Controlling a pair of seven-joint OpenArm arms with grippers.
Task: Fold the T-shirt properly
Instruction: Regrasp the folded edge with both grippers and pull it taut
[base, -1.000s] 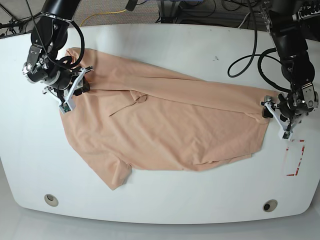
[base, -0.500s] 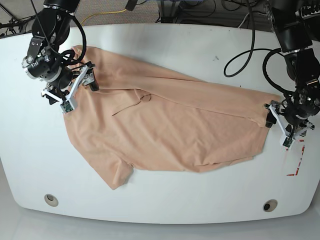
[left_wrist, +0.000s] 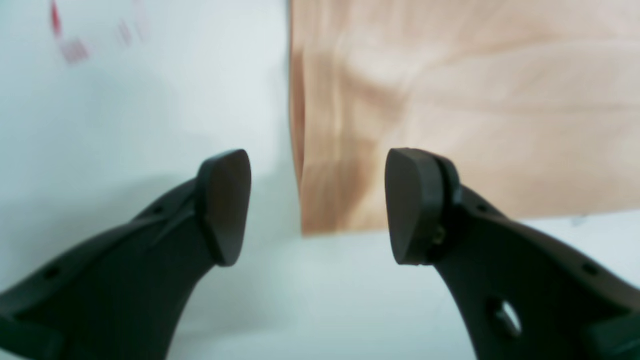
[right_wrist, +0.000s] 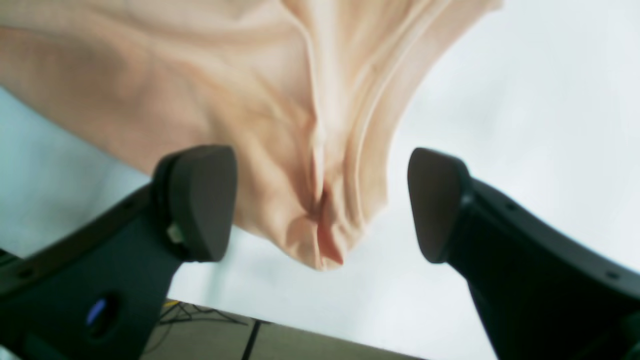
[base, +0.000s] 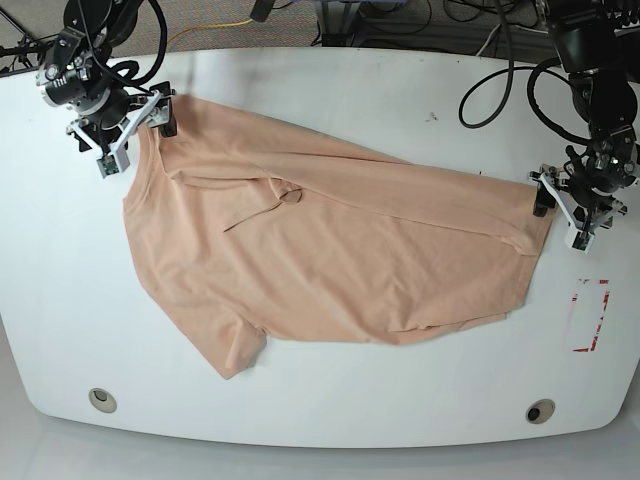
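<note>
T-shirt (base: 330, 260) lies flat on the desk (base: 330, 100), partly folded. Right tool (base: 125, 130) has just released the far-left corner; left tool (base: 570, 205) stands released at the right edge. Next fold can proceed.

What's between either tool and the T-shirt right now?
Nothing visible. The left tool stands open over the T-shirt corner, and the right tool stands open over a bunched edge, with only bare table around.

Soft matt cloth T-shirt (base: 330, 250); smooth glossy white table (base: 330, 400)
</note>
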